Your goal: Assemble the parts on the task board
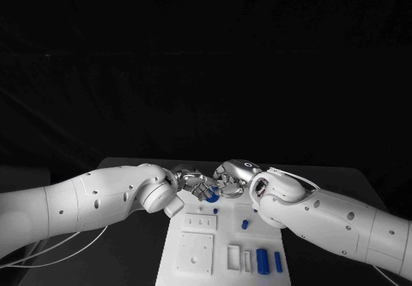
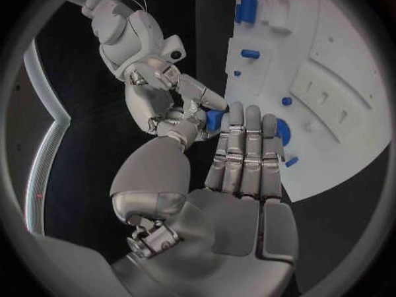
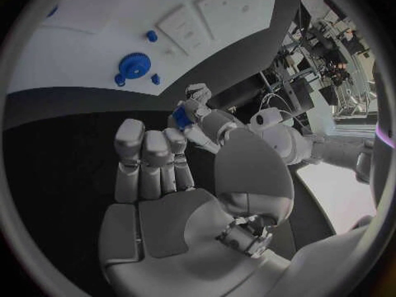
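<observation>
Left silver hand (image 1: 196,182) at far end of white plastic task board (image 1: 199,262), fingers pinching small blue block part (image 2: 214,119) jointly with right silver hand (image 1: 231,179). Blue round gear part (image 3: 132,65) seated on board nearby.

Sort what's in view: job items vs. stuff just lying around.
Job:
- task board
- blue gear on the board
- blue cylinders at the board's near end
- small blue part, pinched between left hand and right hand

Lying about:
- white cables hanging from the left arm
</observation>
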Robot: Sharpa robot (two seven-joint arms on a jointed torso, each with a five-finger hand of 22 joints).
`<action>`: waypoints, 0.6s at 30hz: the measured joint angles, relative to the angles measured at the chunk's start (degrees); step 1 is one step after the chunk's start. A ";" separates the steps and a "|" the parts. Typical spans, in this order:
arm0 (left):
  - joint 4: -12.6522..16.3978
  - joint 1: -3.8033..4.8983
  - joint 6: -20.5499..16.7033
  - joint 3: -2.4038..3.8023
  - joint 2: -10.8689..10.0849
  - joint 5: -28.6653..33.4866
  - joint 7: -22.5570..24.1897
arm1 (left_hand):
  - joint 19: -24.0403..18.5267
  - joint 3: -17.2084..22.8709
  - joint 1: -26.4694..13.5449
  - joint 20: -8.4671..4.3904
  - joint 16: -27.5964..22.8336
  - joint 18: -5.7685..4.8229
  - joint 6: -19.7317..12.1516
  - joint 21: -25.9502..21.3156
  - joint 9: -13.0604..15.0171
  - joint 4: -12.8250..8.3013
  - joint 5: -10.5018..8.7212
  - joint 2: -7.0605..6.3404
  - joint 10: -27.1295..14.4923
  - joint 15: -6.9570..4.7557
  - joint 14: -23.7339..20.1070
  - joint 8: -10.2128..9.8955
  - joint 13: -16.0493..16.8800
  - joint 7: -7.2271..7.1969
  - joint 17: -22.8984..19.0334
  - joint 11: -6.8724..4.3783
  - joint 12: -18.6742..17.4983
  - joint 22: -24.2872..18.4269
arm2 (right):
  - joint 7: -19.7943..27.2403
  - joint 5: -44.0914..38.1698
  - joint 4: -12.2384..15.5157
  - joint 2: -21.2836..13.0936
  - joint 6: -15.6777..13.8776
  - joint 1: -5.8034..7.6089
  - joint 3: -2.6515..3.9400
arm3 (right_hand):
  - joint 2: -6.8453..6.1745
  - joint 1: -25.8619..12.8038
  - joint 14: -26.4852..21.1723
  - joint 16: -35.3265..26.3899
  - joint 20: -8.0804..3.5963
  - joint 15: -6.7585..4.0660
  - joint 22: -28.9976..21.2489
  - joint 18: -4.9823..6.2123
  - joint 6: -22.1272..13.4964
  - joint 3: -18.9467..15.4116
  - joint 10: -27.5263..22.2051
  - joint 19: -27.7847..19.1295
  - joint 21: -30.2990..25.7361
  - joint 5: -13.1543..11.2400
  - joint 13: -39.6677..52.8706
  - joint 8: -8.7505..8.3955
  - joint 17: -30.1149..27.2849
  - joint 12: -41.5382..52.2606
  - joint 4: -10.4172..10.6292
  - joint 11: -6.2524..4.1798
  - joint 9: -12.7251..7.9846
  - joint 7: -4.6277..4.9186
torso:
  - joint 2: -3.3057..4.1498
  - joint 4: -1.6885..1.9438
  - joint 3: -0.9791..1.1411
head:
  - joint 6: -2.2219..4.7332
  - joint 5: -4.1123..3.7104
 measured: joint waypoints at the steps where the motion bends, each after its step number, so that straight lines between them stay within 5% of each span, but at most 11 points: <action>1: 0.00 0.00 -0.01 0.00 0.00 0.00 0.00 | 0.00 0.11 0.10 0.00 0.00 0.00 0.04 0.00 0.00 -0.22 0.18 0.10 0.01 0.00 0.00 0.00 0.00 -0.04 -0.05 -0.02 0.00 0.00 | -0.02 0.00 0.00 0.00 0.04 0.00 -0.01 | 0.00 0.00 0.00 0.00 0.00 0.00 0.00 -0.01 0.00 0.00 0.00 0.00 0.00 0.00 0.00 0.00 0.00 0.00 0.00 0.00 0.00 0.00 | 0.00 -0.01 0.00 | 0.00 0.02; 5: 0.02 0.00 -0.02 0.00 0.01 0.02 0.02 | 0.31 4.19 0.35 -0.30 0.36 -0.32 0.45 0.00 -0.09 0.01 -3.42 0.35 0.48 0.00 0.00 -0.13 0.00 -0.04 -0.53 -0.10 0.00 0.00 | -0.11 -0.02 -0.01 0.00 0.14 0.00 -0.02 | 0.00 0.00 -0.01 0.00 0.01 0.01 0.00 -0.01 0.00 0.00 0.00 -0.01 0.00 0.00 0.00 -0.05 0.00 0.00 0.00 0.00 0.00 0.00 | 0.00 -0.04 0.02 | 0.03 0.07; 18: 0.30 -0.04 0.04 0.01 -0.26 0.02 0.04 | 0.30 8.89 1.07 -0.30 1.85 -0.32 1.69 0.24 -0.03 -1.30 -3.47 0.53 1.97 -0.32 0.31 0.21 0.44 -0.27 -0.85 -0.78 0.98 -0.01 | -0.11 -0.03 -0.13 -0.01 0.23 0.00 -0.06 | 0.00 0.00 -0.01 0.00 0.09 0.02 0.00 0.00 -0.09 -0.01 0.00 -0.09 0.00 0.23 -0.01 0.31 -0.01 0.00 0.00 0.00 0.13 0.09 | 0.00 -0.05 -0.01 | 0.07 -0.01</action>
